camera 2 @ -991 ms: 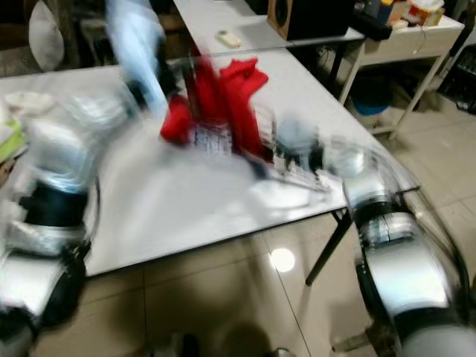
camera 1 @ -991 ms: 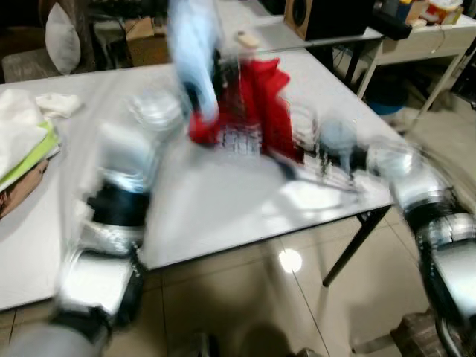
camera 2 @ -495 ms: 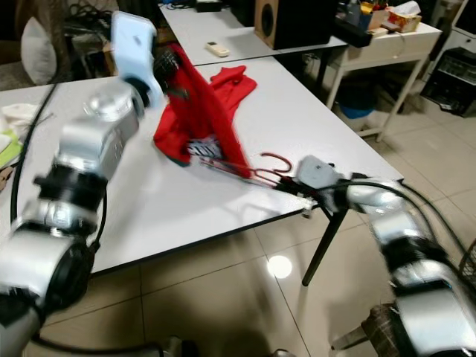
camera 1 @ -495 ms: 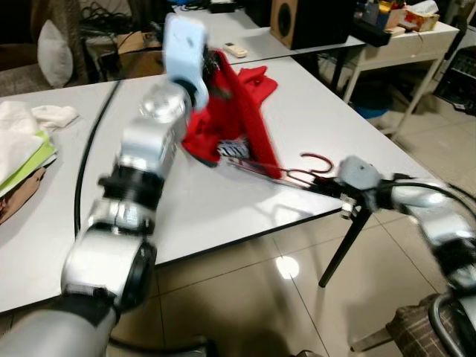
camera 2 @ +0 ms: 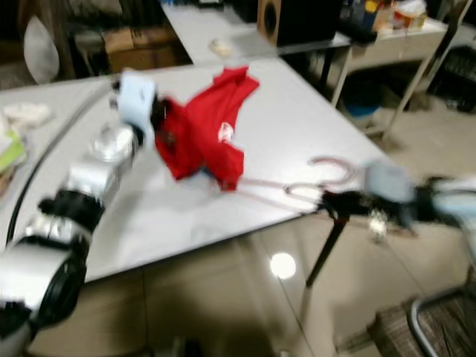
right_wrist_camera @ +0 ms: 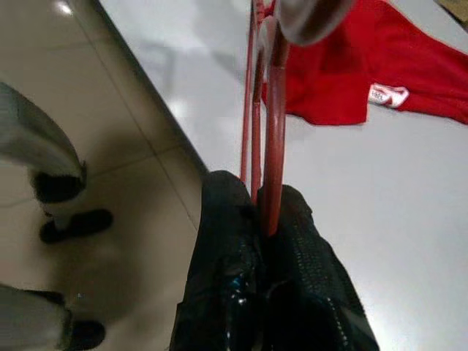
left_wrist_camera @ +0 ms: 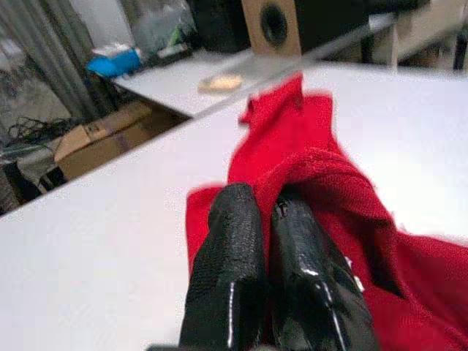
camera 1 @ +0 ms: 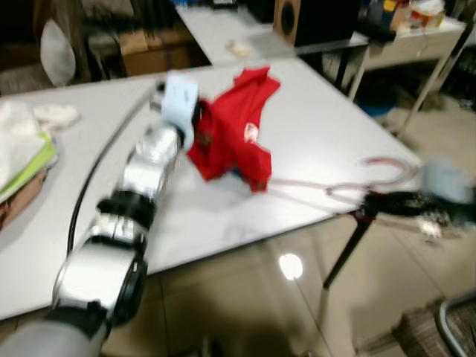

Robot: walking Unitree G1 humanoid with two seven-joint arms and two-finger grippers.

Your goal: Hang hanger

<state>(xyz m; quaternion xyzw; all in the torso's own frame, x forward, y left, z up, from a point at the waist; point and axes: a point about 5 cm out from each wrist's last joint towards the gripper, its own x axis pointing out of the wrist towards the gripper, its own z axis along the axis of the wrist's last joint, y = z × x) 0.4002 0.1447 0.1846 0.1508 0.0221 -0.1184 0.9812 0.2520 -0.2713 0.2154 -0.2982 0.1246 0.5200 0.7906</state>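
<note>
A red garment [camera 1: 232, 132] lies bunched on the white table [camera 1: 320, 119]. My left gripper [camera 1: 198, 126] is shut on a fold at its near-left edge; in the left wrist view the black fingers [left_wrist_camera: 234, 241] pinch red cloth [left_wrist_camera: 314, 161]. A thin red wire hanger [camera 1: 335, 187] stretches from under the garment to the table's right edge, its hook [camera 2: 332, 168] curling up. My right gripper [camera 2: 343, 201] is shut on the hanger just past that edge; in the right wrist view the hanger wires [right_wrist_camera: 265, 110] run out between the closed fingers [right_wrist_camera: 227, 219].
A pile of folded cloth [camera 1: 22, 145] sits at the table's left end. Behind are a second table with a wooden speaker [camera 1: 294, 18] and a white side desk [camera 1: 416, 37]. A black table leg [camera 1: 343, 245] stands over the tiled floor.
The left gripper has lowered the garment from a raised hold onto the table. The right gripper has drawn the hanger further right, past the table edge. The views are more blurred.
</note>
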